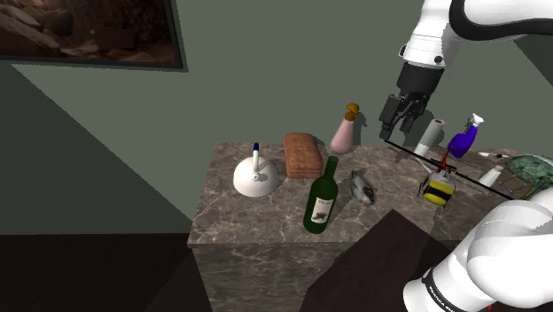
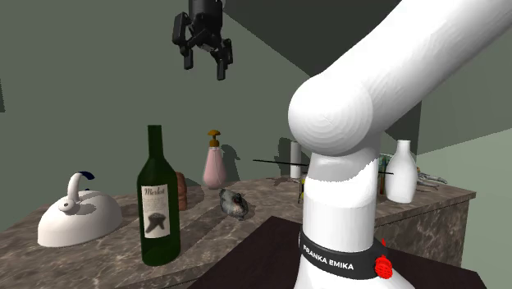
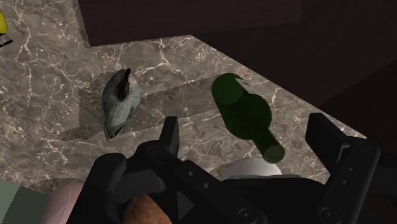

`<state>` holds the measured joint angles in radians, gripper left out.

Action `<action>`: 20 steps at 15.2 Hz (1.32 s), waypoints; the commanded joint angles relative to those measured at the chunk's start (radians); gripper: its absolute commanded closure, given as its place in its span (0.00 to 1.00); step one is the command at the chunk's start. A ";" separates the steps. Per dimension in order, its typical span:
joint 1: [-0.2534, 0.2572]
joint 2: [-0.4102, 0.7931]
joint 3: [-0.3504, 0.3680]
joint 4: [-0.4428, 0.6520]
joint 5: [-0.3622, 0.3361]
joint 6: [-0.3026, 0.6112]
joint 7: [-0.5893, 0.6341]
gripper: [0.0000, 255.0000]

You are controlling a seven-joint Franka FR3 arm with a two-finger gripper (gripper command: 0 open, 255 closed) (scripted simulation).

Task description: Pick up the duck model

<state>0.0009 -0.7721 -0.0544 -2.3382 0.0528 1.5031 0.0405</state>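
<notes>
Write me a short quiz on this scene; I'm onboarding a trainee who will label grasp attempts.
1. True or false: the gripper is clasping the duck model.
2. Which stands nearest the duck model? A: green bottle. B: white kettle. C: blue spray bottle.
3. Fill in: the gripper's fingers are ____, with nothing between them.
Key: 1 false; 2 A; 3 open.
</notes>
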 commanded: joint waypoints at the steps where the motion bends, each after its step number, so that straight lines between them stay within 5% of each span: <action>1: 0.000 0.000 0.000 0.000 0.000 0.000 0.000 0.00; 11: -0.061 0.110 -0.093 -0.211 -0.065 0.351 -0.065 0.00; 20: -0.100 0.350 -0.193 -0.286 -0.086 0.695 -0.135 0.00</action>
<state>-0.0980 -0.4560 -0.2371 -2.6256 -0.0352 2.1594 -0.0876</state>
